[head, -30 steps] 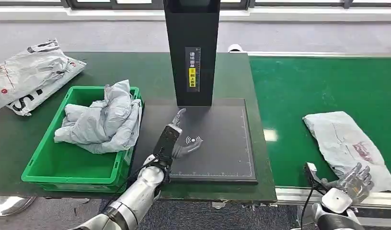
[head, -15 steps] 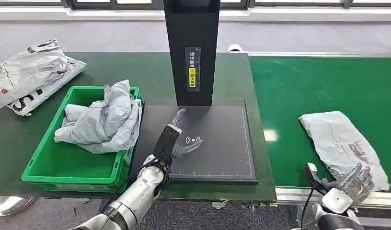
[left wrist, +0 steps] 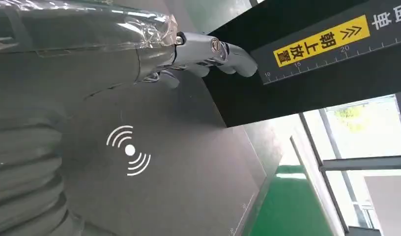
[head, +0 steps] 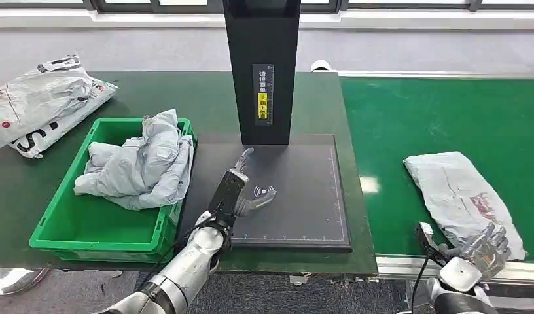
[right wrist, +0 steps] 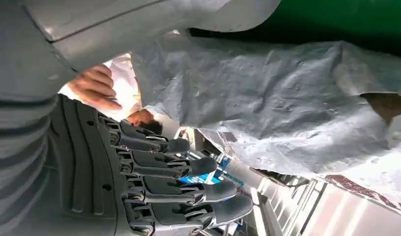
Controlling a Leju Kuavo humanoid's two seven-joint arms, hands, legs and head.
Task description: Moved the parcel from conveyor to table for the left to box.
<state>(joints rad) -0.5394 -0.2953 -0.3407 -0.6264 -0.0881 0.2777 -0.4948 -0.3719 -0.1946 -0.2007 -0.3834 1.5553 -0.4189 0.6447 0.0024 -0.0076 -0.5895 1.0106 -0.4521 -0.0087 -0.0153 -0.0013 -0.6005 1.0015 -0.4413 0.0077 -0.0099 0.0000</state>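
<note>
A grey plastic parcel (head: 459,196) lies flat on the green conveyor (head: 421,118), to the right of the table. My right hand (head: 489,248) hovers at the belt's near edge, at the parcel's near end, fingers spread and holding nothing. In the right wrist view its fingers (right wrist: 188,189) stretch out beside the crumpled parcel (right wrist: 287,108) without gripping it. My left hand (head: 246,193) rests open over the black scanner pad (head: 303,203); the left wrist view shows its fingers (left wrist: 208,49) extended above the pad (left wrist: 188,187). The green box (head: 68,229) stands left of the pad.
Crumpled grey parcels (head: 143,163) fill the far part of the green box. A black scanner column (head: 262,69) rises at the pad's far edge. A white-grey bag (head: 42,98) lies at the table's far left. A person (right wrist: 93,86) appears behind my right hand.
The parcel on the belt has drifted a little to the left. Both hands stay where they were.
</note>
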